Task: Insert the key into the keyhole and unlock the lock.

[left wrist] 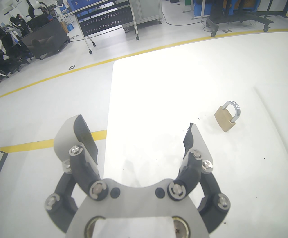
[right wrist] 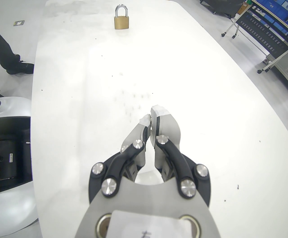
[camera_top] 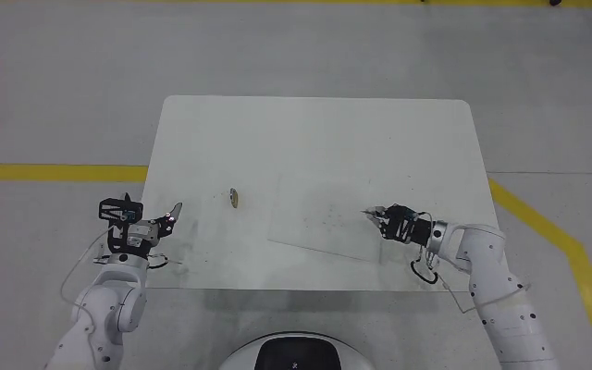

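Left claw [left wrist: 135, 126] released, hovering at the left edge of the surface [camera_top: 370, 139], facing the far side, the padlock [left wrist: 226, 118] off to its right. Right claw [right wrist: 151, 115] raised, clenched on the key [right wrist: 151, 126], aimed at the padlock, well apart.

White counter [camera_top: 314, 129] with rounded corners stands on a pale grey floor [camera_top: 83, 74]. A faint, thin rectangular sheet [camera_top: 319, 208] lies flat on it, right of centre. Dark specks [left wrist: 155, 159] are scattered over the surface. A yellow floor line [camera_top: 65, 172] runs out from the counter's left side, and an angled yellow stripe [camera_top: 541, 227] runs off its right. Beyond are a wheeled frame with a black perforated panel [left wrist: 101, 21], black office chairs [left wrist: 11, 56] and loose cables [left wrist: 180, 22] on the floor.
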